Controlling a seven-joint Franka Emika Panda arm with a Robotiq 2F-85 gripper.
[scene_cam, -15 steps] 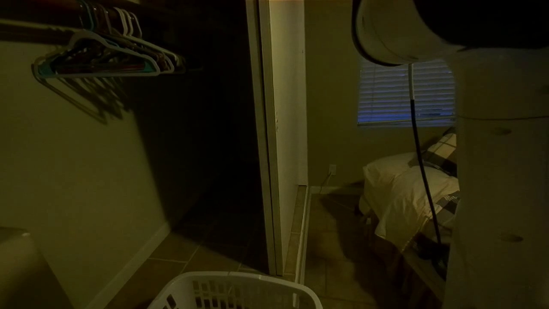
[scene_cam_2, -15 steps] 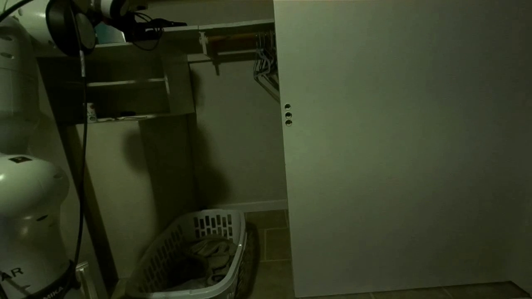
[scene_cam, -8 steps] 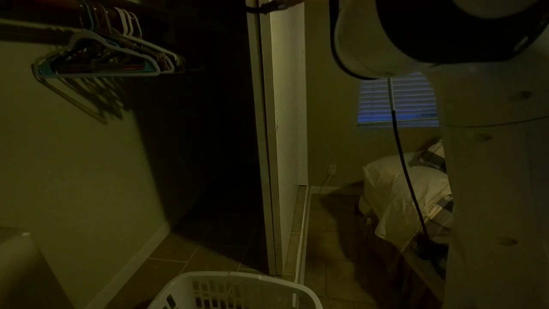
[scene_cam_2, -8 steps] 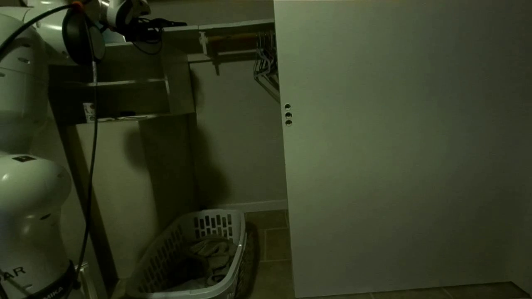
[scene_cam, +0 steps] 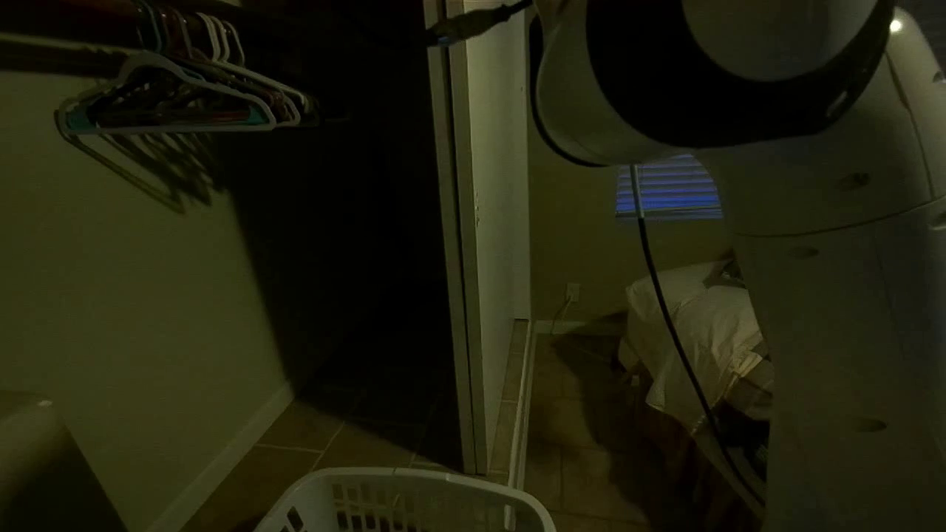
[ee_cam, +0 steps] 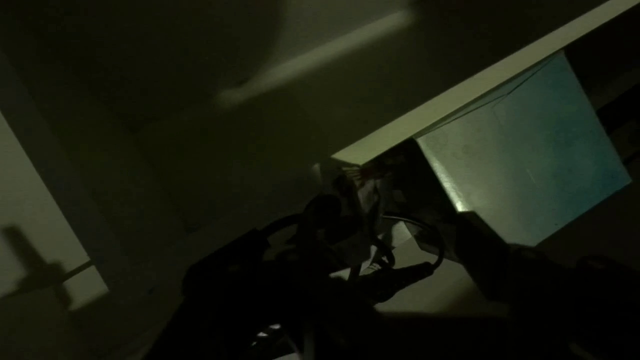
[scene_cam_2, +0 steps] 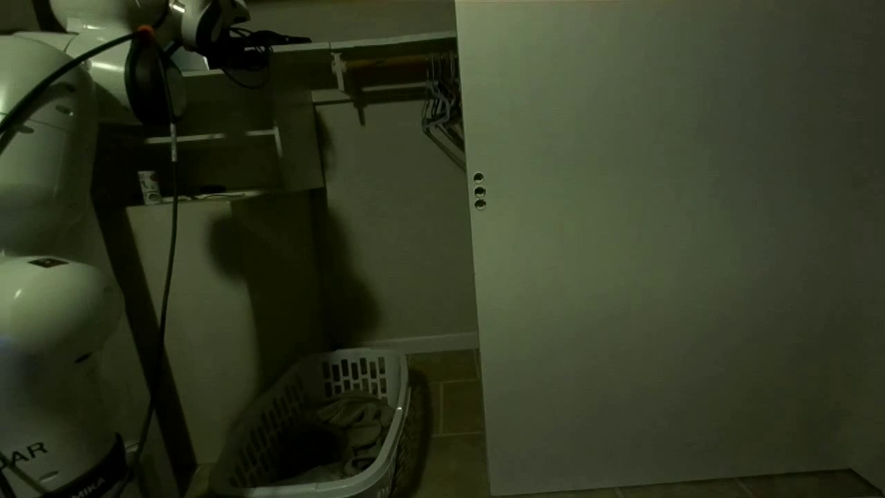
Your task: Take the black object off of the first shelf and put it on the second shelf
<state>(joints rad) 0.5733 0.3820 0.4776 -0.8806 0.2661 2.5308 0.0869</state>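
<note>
The black object (scene_cam_2: 276,38) lies on the top shelf (scene_cam_2: 394,41) in an exterior view, with a loop of cord hanging over the edge. In the wrist view the black object (ee_cam: 320,255) is a dark tangle of cords and a thick handle-like piece. My gripper (ee_cam: 355,245) has its fingers wide apart on either side of this tangle; contact is too dark to make out. The gripper (scene_cam_2: 225,52) also shows at the object's left end in an exterior view. A second shelf (scene_cam_2: 214,137) lies below the top one.
A pale blue box (ee_cam: 525,145) stands beside the right finger. A patterned cup (scene_cam_2: 148,187) and a small dark item (scene_cam_2: 211,189) are on the lowest shelf. Hangers (scene_cam_2: 439,104), a sliding door (scene_cam_2: 657,242) and a laundry basket (scene_cam_2: 397,429) are nearby.
In both exterior views the arm has come lower and further toward the closet. The gripper moved slightly right to the black object. The black object looks unmoved.
</note>
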